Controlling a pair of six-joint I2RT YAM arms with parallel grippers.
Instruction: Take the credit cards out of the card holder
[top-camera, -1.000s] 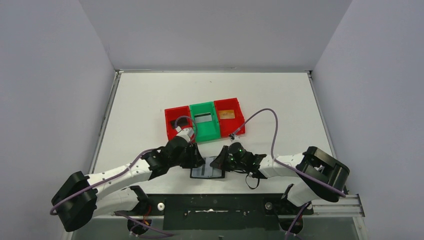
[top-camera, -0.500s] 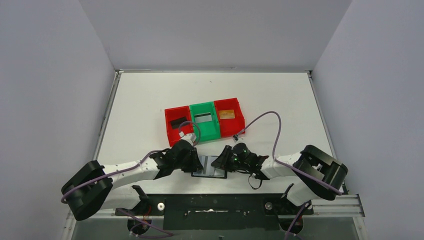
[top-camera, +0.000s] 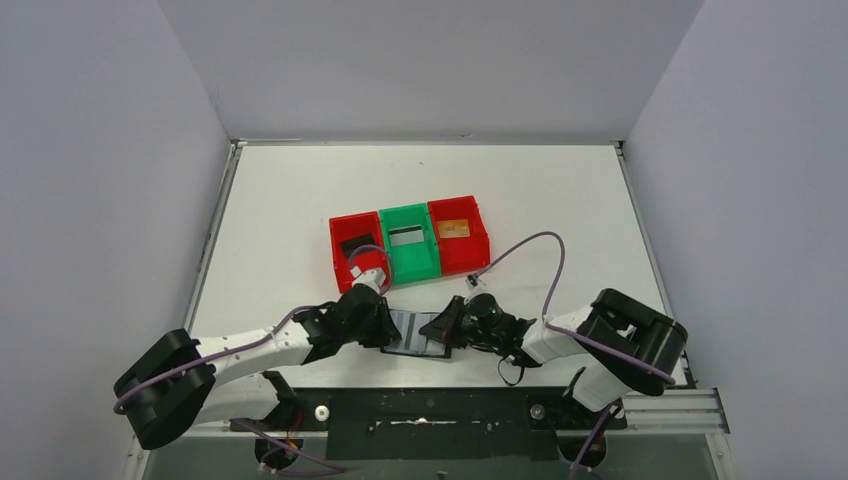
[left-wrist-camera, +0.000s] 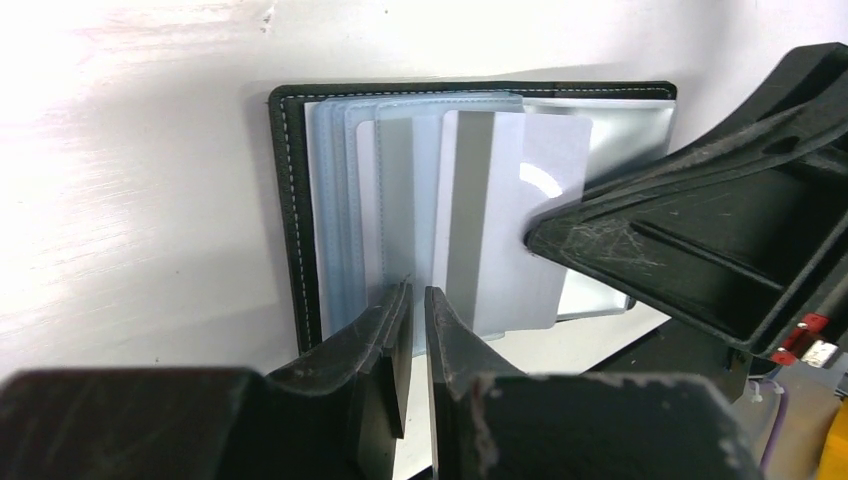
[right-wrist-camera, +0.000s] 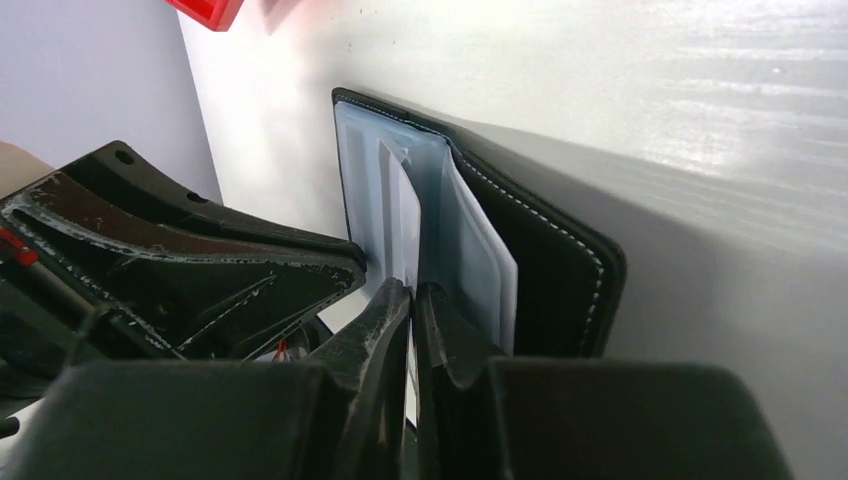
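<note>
**Two pinches on one wallet: I watch for a tug-of-war**

The card holder (top-camera: 418, 335) lies open on the table (top-camera: 300, 200), and both my grippers meet over it, nose to nose. The right gripper (right-wrist-camera: 412, 292) is clenched on the pale card in the holder, as its wrist view shows it. The left gripper (left-wrist-camera: 417, 295) has its jaws nearly together at the holder's edge. Whether a leaf or the pale card (left-wrist-camera: 515, 230) sits in that slit, I cannot tell.

My worries:
- If both arms pull, I judge the holder lifts or skids instead of giving up the card.
- A pinch that takes leaf and card together would drag the whole sleeve.
- The fingers stand so close over the holder that a small sideways move could knock them together.

On my side of the holder, the table ends almost at once at the black rail (top-camera: 430, 410), so a skid that way could tip it over the edge. Beyond the holder, near it, stand three bins:
- a red bin (top-camera: 340, 262) with a black card (top-camera: 352, 247)
- a green bin (top-camera: 412, 262) with a silver-grey card (top-camera: 405, 237)
- a second red bin (top-camera: 478, 250) with an orange-gold card (top-camera: 453, 229)

To either side of the holder the table runs on wide, beneath my own arms.
</note>
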